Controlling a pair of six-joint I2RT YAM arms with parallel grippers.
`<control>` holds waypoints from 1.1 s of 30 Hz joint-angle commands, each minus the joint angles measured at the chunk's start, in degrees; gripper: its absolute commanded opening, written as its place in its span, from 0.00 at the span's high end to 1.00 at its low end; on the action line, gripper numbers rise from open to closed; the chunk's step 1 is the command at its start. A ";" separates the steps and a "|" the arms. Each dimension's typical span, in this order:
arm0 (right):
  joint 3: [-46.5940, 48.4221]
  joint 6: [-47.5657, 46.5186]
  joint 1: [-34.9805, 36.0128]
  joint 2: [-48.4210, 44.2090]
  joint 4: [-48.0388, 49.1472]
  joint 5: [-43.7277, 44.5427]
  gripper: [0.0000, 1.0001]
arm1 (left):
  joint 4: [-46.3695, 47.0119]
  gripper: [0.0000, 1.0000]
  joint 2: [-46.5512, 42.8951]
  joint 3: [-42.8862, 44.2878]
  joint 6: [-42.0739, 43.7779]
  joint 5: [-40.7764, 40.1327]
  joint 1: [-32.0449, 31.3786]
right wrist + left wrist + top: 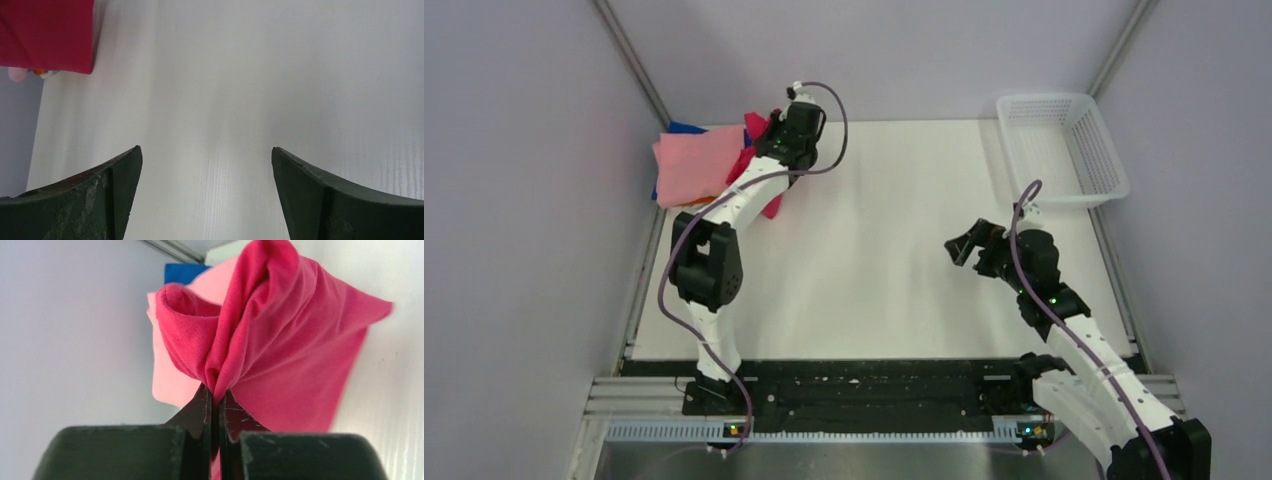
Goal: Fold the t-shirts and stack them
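Note:
My left gripper [216, 392] is shut on a bunched fold of the crimson-red t-shirt [295, 340] and holds it up at the table's far left, over the stack; from above the gripper [769, 130] covers most of the red shirt [772, 207]. The light pink folded shirt [694, 165] lies on top of the stack, also seen in the left wrist view [167, 375]. A blue shirt [686, 128] peeks out behind it, and in the left wrist view [182, 272]. An orange edge [686, 203] shows under the pink. My right gripper [964, 245] is open and empty over the bare table at mid right, also in its wrist view [206, 155].
A white plastic mesh basket [1062, 150] stands at the far right corner. Grey walls close in the table on the left, back and right. The red shirt's edge [47, 35] shows far off in the right wrist view.

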 commanded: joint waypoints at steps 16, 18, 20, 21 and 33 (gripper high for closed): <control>1.05 -0.58 -0.44 2.12 2.37 -0.50 0.01 | -4.97 1.00 -9.12 12.61 0.76 9.37 7.46; 1.13 -0.66 -0.41 2.35 2.31 -0.52 0.01 | -6.15 1.00 -8.20 13.28 0.11 10.55 9.20; 1.25 -0.68 -0.47 2.55 2.14 -0.40 0.01 | -7.76 1.00 -6.90 14.46 -1.08 12.08 11.16; 1.30 -0.58 -0.40 2.77 2.10 -0.39 0.01 | -8.33 1.00 -6.25 14.86 -1.72 12.74 12.23; 2.73 -1.13 -0.39 4.98 0.70 0.79 0.01 | -11.35 1.00 3.21 19.85 -8.20 23.93 24.36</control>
